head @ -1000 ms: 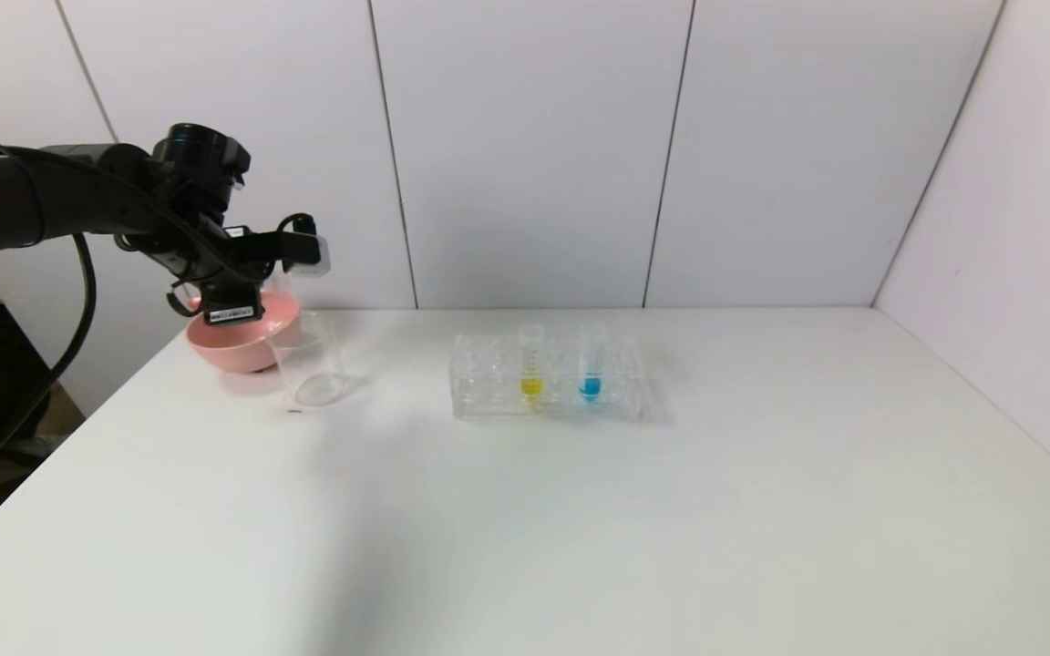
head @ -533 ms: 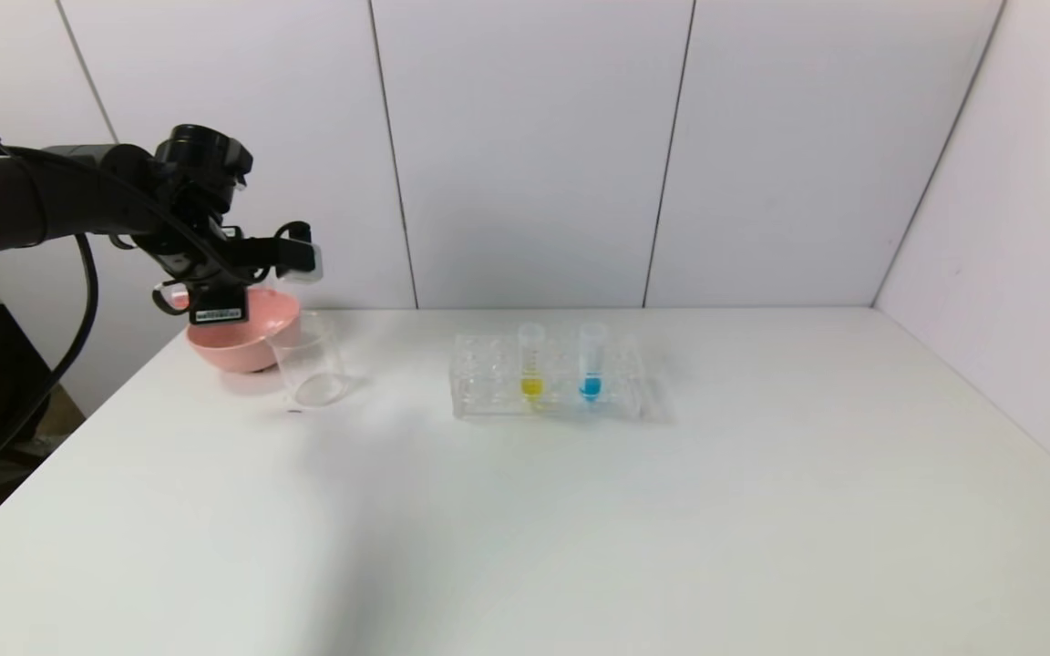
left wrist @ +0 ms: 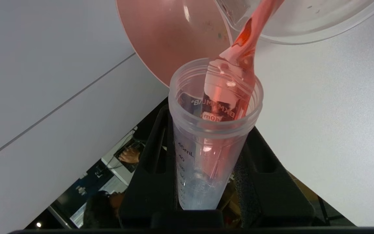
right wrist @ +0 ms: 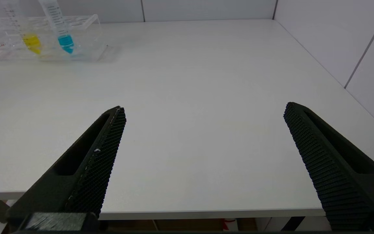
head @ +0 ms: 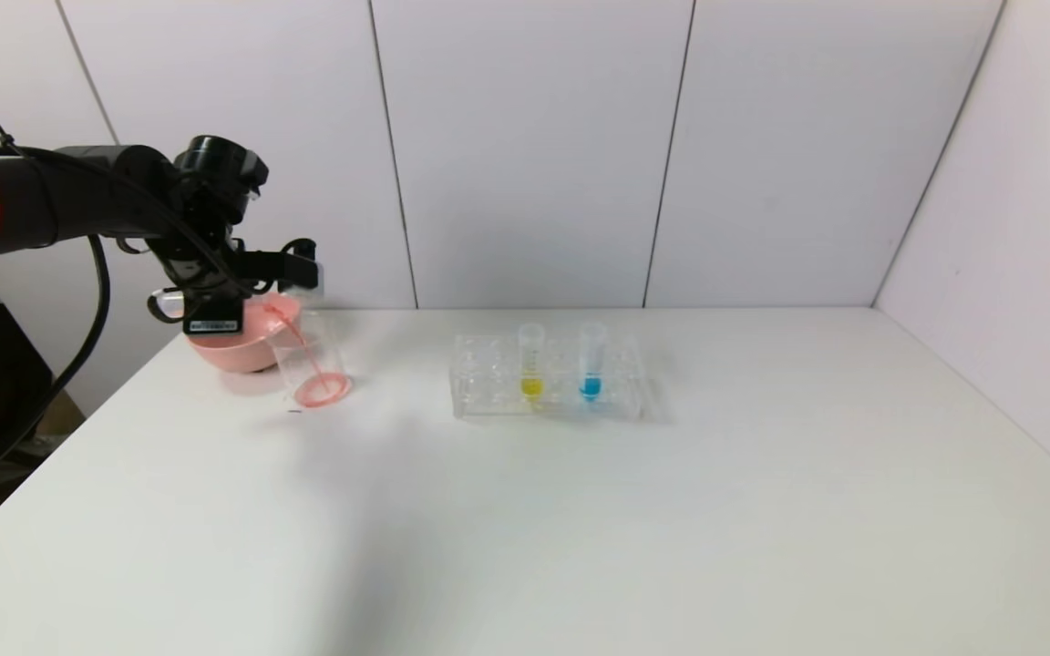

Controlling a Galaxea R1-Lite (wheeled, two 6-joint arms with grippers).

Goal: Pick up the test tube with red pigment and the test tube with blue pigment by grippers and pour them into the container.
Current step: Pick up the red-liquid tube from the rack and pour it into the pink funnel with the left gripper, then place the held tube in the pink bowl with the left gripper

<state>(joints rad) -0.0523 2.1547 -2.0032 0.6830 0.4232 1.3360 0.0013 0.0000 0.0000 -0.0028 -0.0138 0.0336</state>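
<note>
My left gripper point(head: 295, 265) is shut on the test tube with red pigment point(head: 313, 271) and holds it tipped over the container, a clear beaker point(head: 309, 357) at the table's far left. A thin red stream runs into the beaker, and its bottom is pink. In the left wrist view the tube point(left wrist: 206, 156) sits between the black fingers point(left wrist: 151, 162), with red liquid running from its mouth into the beaker point(left wrist: 307, 26). The test tube with blue pigment point(head: 591, 363) stands upright in the rack; it also shows in the right wrist view point(right wrist: 61, 31). My right gripper point(right wrist: 205, 112) is open and empty near the table's front edge.
A pink bowl point(head: 238, 346) stands just behind and left of the beaker, and shows in the left wrist view point(left wrist: 167, 35). The clear rack point(head: 488, 392) at mid-table also holds a yellow tube point(head: 531, 363). White walls close off the back and right.
My left gripper has turned and tipped the tube further over the beaker. Red liquid now pours out, and the beaker's bottom has gone from clear to pink.
</note>
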